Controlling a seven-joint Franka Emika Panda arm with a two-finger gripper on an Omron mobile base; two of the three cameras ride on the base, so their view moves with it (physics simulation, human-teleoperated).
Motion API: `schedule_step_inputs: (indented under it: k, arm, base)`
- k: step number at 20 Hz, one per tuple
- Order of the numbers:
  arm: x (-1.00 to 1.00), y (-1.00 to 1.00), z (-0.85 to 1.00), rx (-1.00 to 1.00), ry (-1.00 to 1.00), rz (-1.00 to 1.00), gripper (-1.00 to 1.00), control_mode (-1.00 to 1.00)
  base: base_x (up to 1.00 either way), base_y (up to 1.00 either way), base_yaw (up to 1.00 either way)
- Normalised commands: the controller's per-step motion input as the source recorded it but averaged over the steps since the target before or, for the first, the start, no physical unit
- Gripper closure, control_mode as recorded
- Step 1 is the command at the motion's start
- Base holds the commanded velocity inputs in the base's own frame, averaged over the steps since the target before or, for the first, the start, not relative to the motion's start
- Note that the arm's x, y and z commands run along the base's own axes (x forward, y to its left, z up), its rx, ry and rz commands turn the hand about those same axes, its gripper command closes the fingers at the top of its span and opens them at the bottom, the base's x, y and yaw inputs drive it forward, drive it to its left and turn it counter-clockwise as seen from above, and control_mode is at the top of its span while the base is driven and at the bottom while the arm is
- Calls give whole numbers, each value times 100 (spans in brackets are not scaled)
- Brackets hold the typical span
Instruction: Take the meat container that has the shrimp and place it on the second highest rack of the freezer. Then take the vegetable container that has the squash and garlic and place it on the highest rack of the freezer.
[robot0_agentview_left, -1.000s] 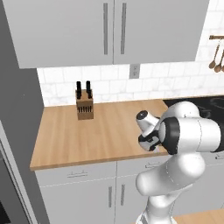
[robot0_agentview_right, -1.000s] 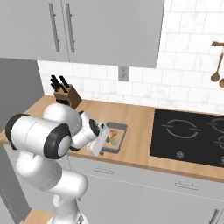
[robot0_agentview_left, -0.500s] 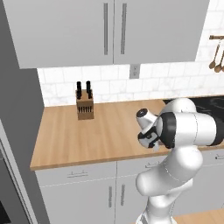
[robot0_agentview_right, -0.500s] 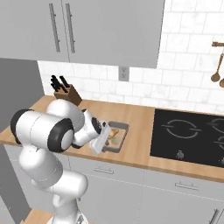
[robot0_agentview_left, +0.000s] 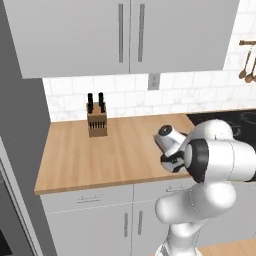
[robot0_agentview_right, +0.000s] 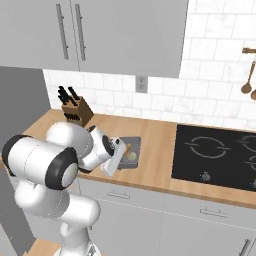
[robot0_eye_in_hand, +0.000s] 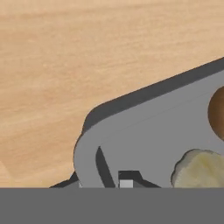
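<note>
**At the vegetable container, claw at the rim**

Wood counter (robot0_agentview_left: 100, 155) runs under grey wall cabinets in the left base view, with a knife block (robot0_agentview_left: 97, 121) standing near the tiled wall. My arm bends in from the lower right, and my wrist hangs over the counter's front part near the black cooktop (robot0_agentview_left: 235, 120). From this side my own body hides the container.

From the right base view, the vegetable container (robot0_agentview_right: 131, 150) is just above the counter between the knife block and the cooktop, a grey tray with a pale lump and something orange-brown inside. My hand is tilted down at its near-left edge.

Looking along my claw (robot0_eye_in_hand: 127, 183), the container's rounded grey corner lies right below me, with a pale garlic-like piece (robot0_eye_in_hand: 199, 168) and a brown round edge (robot0_eye_in_hand: 217, 111) inside. Two dark tips show, one on each side of the rim, but I cannot tell whether my claw is spread or closed on it.

I judge I am on the second half of the task, picking this container up. Next I need the rest of a level lift, then a drive to the freezer's top shelf.
</note>
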Motion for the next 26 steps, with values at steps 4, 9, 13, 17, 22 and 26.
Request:
schedule_step_inputs:
  k: [4,9,13,17,22,26]
  arm:
    - [-51,0,38,0,-19,0,100,-100]
    - [-42,0,66,0,-11,0,100,-100]
    - [-29,0,77,1,0,0,100,-100]
    - [-31,0,84,3,6,0,100,-100]
    - [-50,4,75,4,8,0,100,-100]
    - [-54,18,73,0,7,0,100,-100]
  base:
    - [0,0,0]
    - [0,0,0]
    - [0,0,0]
    - [0,0,0]
    - [0,0,0]
    - [0,0,0]
